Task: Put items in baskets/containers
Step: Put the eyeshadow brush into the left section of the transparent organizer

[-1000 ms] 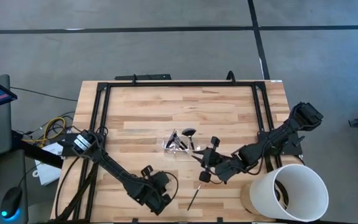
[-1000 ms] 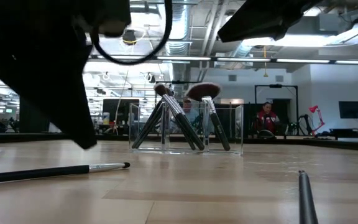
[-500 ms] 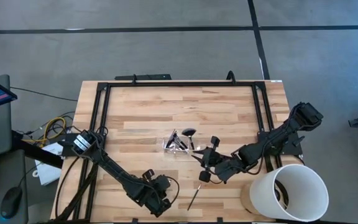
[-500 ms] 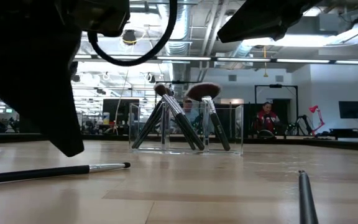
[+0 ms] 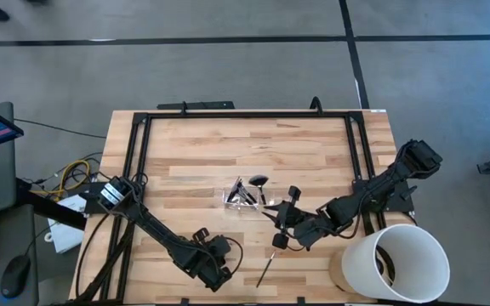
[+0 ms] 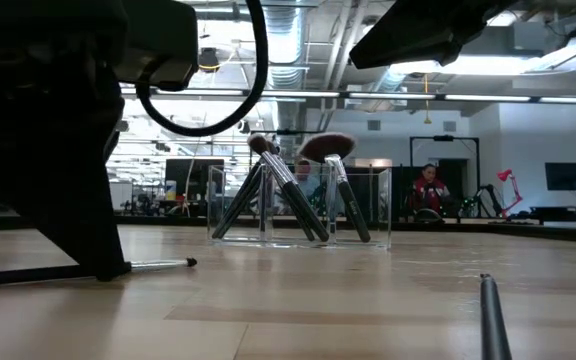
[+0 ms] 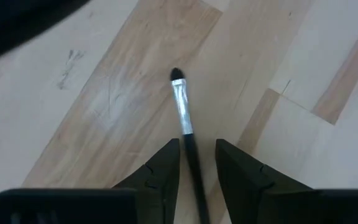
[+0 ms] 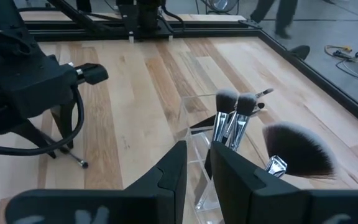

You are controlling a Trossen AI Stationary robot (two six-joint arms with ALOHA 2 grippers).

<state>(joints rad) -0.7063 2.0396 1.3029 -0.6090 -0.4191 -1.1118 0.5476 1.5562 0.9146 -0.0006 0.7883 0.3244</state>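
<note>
My left pincer (image 7: 194, 180) sits at the bench's (image 5: 202, 149) 6 o'clock edge, fingers apart, straddling 1 loose brush (image 7: 185, 134) whose handle runs between them, tip pointing ahead. The right pincer (image 8: 194, 171), also apart, waits by the clear tray (image 5: 243, 197).

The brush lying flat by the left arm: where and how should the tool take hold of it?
Grip the dark handle just behind the silver ferrule, coming straight down. The brush lies flat on the table, and the left tool already straddles the handle with fingers open either side, so closing across its thin width should hold it.
</note>
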